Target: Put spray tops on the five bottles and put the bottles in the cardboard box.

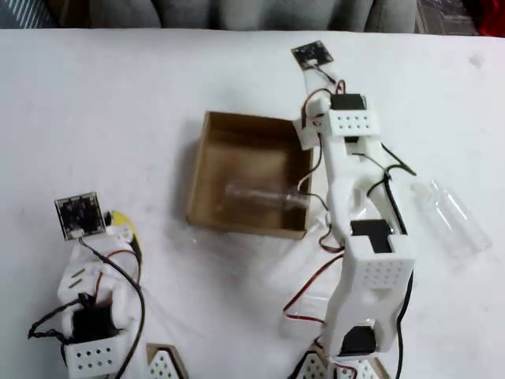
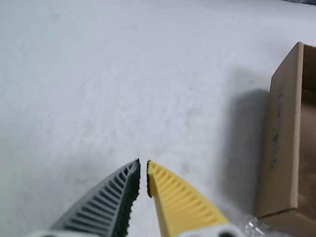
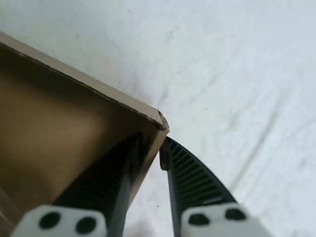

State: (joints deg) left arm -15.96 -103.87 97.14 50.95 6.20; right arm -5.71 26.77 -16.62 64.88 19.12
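Two black fingers (image 3: 190,182) of the right gripper (image 3: 150,145) stand narrowly apart astride one wall of the box (image 3: 59,128). One is inside and one outside, just by a corner, with the cardboard pinched between them. From above, that corner is the box's far right one, and the right arm (image 1: 371,268) stretches to it from the near edge of the table (image 1: 118,103).

Inside the box a clear bottle (image 1: 260,196) lies on its side along the near wall, its neck toward the right wall. I cannot tell whether it carries a top. A second bottle (image 1: 454,217), also clear, lies on the table to the right of the right arm, well apart from the box, with its neck pointing away toward the far side.

The left gripper (image 2: 143,170) has its grey and yellow fingers brought together at the tips, with nothing between them. It points over bare table near the box's left wall and does not touch the box.

The table is white and matt, faintly creased and smudged. Beyond its far edge runs a dark strip of room with grey shapes (image 1: 260,12), and something red shows in the far right corner.
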